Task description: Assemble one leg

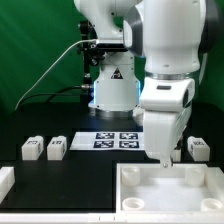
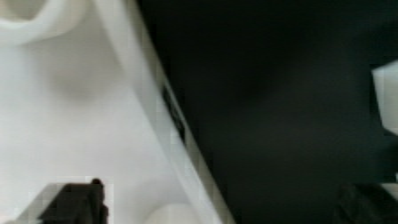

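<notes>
Four legs show in the exterior view, small white blocks with tags: two (image 1: 33, 148) (image 1: 57, 147) on the black table at the exterior view's left and two (image 1: 199, 148) at its right, one partly hidden behind the gripper. My gripper (image 1: 165, 157) points down over the far rim of the large white tray-like piece (image 1: 170, 190), to the left of the rightmost leg. In the wrist view the gripper (image 2: 222, 205) is open and empty. One dark finger (image 2: 71, 202) is over the white piece (image 2: 80, 120), and the other is over the black table. A white block edge (image 2: 386, 95), probably a leg, shows at the frame edge.
The marker board (image 1: 117, 139) lies flat behind the tray-like piece, in front of the robot base (image 1: 112, 90). A white part (image 1: 6, 181) sits at the exterior view's front left edge. A green curtain hangs behind.
</notes>
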Controlling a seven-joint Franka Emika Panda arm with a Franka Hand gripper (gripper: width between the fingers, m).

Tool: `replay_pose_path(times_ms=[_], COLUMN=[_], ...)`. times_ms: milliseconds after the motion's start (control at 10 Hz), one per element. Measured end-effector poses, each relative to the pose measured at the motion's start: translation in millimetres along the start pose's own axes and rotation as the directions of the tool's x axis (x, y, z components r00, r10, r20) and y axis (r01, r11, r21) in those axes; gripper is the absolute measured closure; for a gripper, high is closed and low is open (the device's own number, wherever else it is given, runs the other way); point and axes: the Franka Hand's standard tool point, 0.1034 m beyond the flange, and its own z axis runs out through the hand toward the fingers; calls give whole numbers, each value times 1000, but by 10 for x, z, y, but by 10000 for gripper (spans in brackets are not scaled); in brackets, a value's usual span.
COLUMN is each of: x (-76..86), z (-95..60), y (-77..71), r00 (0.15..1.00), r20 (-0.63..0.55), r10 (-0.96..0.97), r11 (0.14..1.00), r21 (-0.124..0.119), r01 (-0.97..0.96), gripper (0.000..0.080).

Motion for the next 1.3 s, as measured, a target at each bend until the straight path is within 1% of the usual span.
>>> replay_pose_path(times_ms=[100,200,300,400,500,600,700,800,900,1000,1100,1200,1300], x=[76,176,291,335,332,344,371,394,436,482,531,467,430], z=[-41,-53,-50,-39,-37,-36,-23,19,20,27,47,63,57], y=[-72,-171,-270,-315,-313,-325,-362,-472,-574,-628,-724,-835,-795], r00=[995,960,919,895,851,795,702,611,604,592,560,557,561], r20=[-4,-12,-21,-27,-28,-28,-23,19,67,67,80,188,294], r10=[96,279,393,445,525,606,712,791,794,803,825,809,774], r11=[995,960,919,895,851,795,702,610,602,590,559,562,579], r21=[-3,3,2,2,12,22,39,52,49,47,40,28,31], r01=[-96,-279,-393,-445,-525,-606,-711,-791,-797,-806,-828,-827,-815], gripper=[151,151,151,151,151,151,151,151,151,151,151,151,151])
